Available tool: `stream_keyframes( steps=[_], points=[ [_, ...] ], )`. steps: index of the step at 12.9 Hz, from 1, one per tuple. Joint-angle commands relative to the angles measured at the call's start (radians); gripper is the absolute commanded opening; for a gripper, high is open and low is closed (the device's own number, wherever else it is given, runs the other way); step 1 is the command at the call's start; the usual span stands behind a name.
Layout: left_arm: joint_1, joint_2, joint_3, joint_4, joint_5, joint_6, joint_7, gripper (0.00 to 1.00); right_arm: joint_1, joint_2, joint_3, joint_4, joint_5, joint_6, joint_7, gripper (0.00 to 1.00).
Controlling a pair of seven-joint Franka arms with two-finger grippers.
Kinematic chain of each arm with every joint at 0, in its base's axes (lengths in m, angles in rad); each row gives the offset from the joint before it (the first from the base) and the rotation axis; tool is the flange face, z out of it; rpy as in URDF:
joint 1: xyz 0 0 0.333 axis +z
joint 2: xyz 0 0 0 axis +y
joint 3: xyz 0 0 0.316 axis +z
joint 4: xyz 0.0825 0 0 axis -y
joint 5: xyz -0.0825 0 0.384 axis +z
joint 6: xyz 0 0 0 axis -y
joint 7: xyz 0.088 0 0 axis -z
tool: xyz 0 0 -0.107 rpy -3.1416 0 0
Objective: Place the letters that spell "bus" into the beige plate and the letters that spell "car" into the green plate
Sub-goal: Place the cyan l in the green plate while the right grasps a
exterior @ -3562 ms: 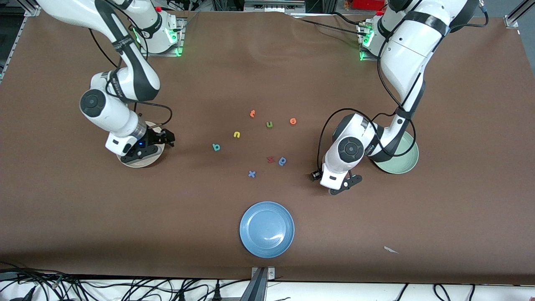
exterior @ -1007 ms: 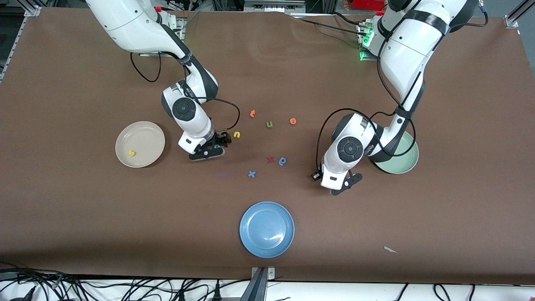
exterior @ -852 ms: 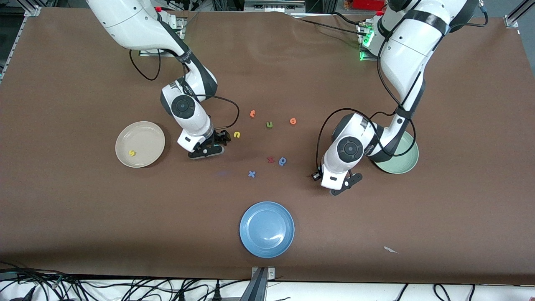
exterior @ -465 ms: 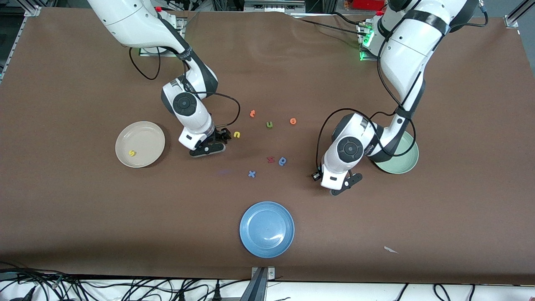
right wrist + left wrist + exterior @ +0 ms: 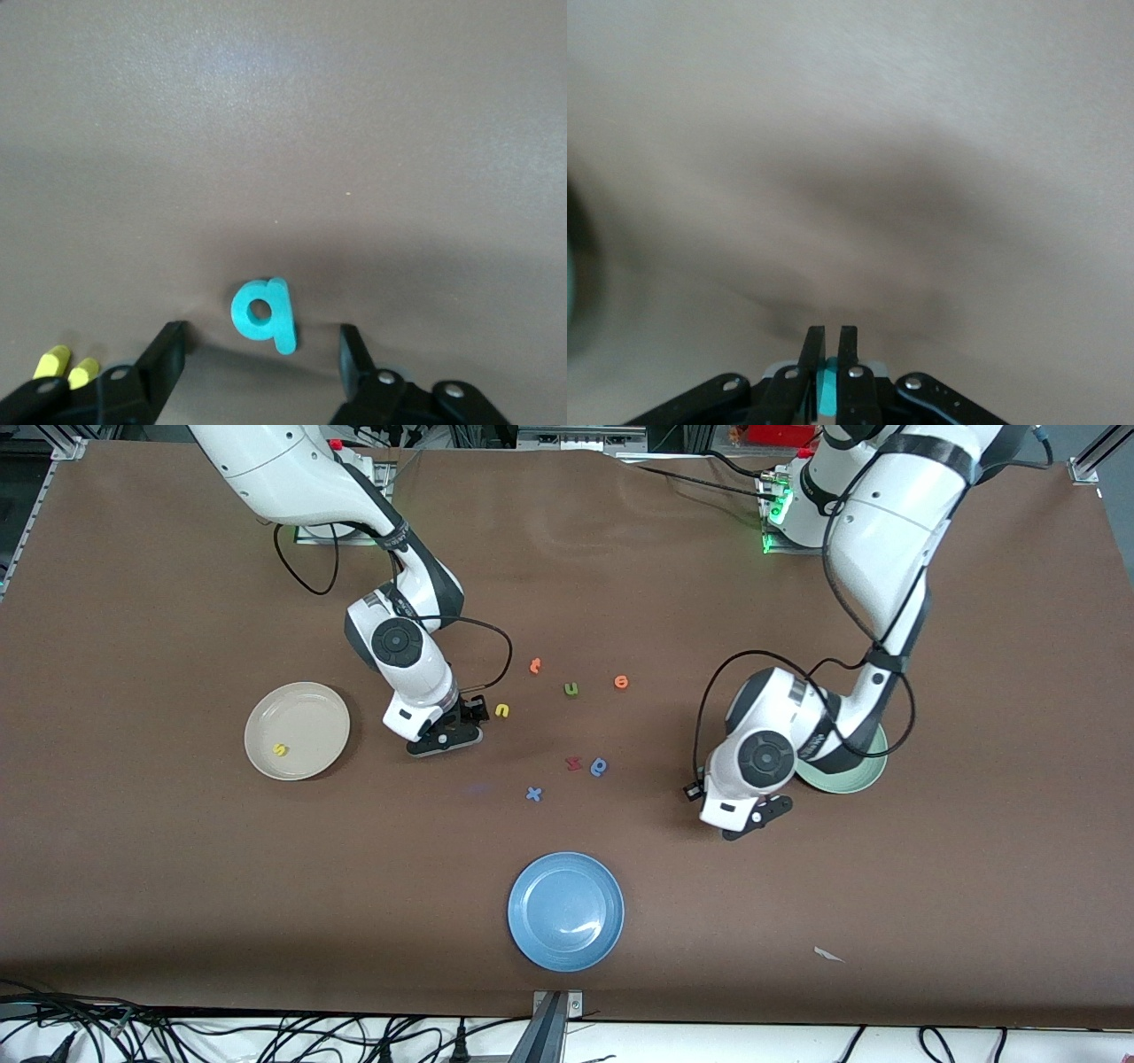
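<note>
We see the yellow s (image 5: 280, 749) lying flat in the beige plate (image 5: 306, 710). The teal b (image 5: 263, 314) and the yellow u (image 5: 502, 709) lie flat near that plate. The green plate (image 5: 858, 779) is well apart from it. The left gripper (image 5: 830, 332) pinches a teal letter (image 5: 827, 390).

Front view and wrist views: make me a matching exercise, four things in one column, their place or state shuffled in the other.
1 yellow s
2 teal b
3 blue x
4 left end effector

A between the right end effector's open fingers
B loose letter nearest the blue plate
C in the beige plate
D shut on a teal letter, beside the green plate

Pairs: 1-C, 2-A, 3-B, 4-D
</note>
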Motion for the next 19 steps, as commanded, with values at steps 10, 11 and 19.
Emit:
stream_keyframes(
  steps=[10, 11, 19],
  points=[
    [0.353, -0.131, -0.017, -0.105, 0.068, -0.253, 0.647, 0.00, 0.006, -0.009, 0.000, -0.017, -0.016, 0.023, 0.026, 0.56],
    [0.379, -0.123, -0.017, -0.105, 0.079, -0.242, 0.672, 0.00, 0.006, -0.009, 0.000, -0.015, -0.015, 0.023, 0.026, 0.56],
    [0.392, -0.101, -0.017, -0.124, 0.084, -0.179, 0.684, 0.98, 0.015, 0.023, 0.000, 0.046, -0.013, 0.018, 0.026, 0.56]
  ],
)
